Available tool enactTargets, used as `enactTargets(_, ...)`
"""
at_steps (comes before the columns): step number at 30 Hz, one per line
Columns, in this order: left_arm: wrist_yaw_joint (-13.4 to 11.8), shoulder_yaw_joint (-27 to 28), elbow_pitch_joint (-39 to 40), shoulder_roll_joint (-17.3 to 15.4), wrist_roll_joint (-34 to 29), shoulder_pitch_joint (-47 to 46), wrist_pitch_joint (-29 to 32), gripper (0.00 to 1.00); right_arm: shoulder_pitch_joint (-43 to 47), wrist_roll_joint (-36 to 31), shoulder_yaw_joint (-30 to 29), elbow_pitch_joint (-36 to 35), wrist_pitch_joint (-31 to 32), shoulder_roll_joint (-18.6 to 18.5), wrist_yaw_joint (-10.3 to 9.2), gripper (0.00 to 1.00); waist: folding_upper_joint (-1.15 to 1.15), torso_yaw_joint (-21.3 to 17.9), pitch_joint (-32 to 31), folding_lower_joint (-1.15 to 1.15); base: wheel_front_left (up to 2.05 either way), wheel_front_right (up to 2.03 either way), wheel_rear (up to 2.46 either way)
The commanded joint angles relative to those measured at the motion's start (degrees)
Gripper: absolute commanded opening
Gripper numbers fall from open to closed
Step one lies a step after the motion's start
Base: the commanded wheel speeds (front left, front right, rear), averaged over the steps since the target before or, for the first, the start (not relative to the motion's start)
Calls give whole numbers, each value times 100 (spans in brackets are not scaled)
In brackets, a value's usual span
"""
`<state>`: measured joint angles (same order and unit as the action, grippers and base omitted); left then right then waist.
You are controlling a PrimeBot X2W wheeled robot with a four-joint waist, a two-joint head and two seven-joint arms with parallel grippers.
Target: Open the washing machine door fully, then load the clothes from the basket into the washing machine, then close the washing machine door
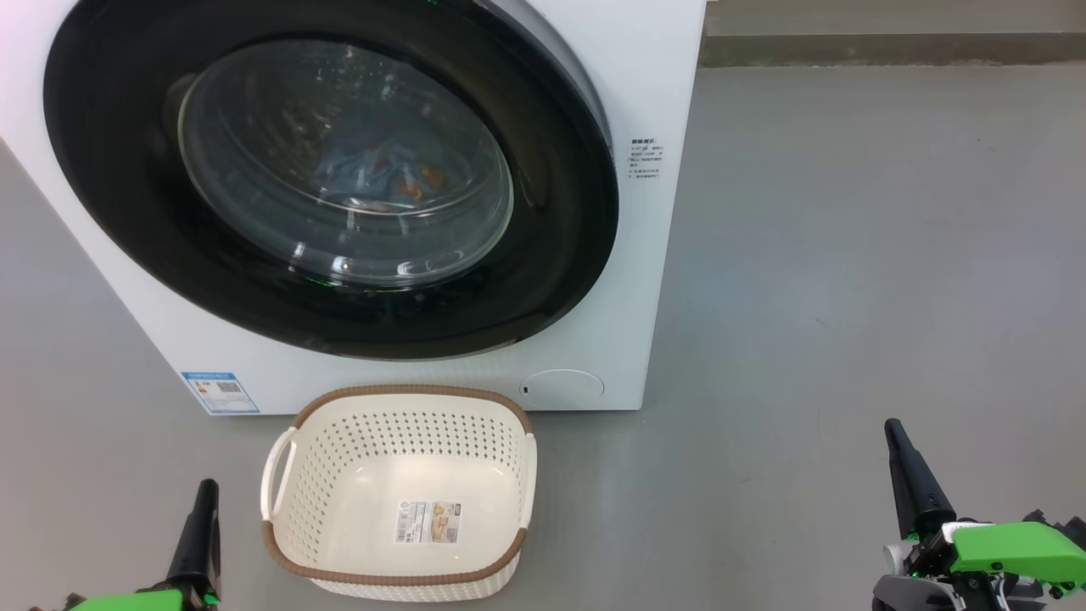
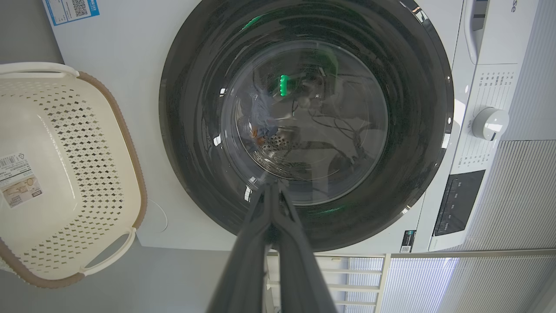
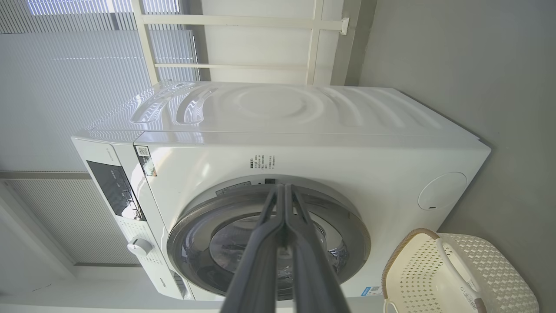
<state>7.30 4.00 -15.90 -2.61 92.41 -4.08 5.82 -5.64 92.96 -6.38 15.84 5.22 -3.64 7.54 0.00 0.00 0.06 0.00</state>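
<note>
left hand (image 1: 206, 490) shut, clothes (image 1: 382, 174) inside closed washing machine (image 1: 653, 271)

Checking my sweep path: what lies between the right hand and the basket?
Just bare grey floor lies between the right hand and the basket, as the head view shows.

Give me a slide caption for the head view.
Clothes seen behind the closed washing machine door; the basket stands empty in front.
</note>
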Motion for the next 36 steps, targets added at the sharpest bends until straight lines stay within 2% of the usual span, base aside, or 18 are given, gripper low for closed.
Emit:
enactTargets(1,19,206,156,-65,13,-239,30,0,-75,19,102,-161,32,-13,-5,0,0,0,0,0,0,0,0)
enactTargets(36,19,221,158,-55,1,-240,41,0,-78,-6,73,-160,55,8,-5,0,0,0,0,0,0,0,0)
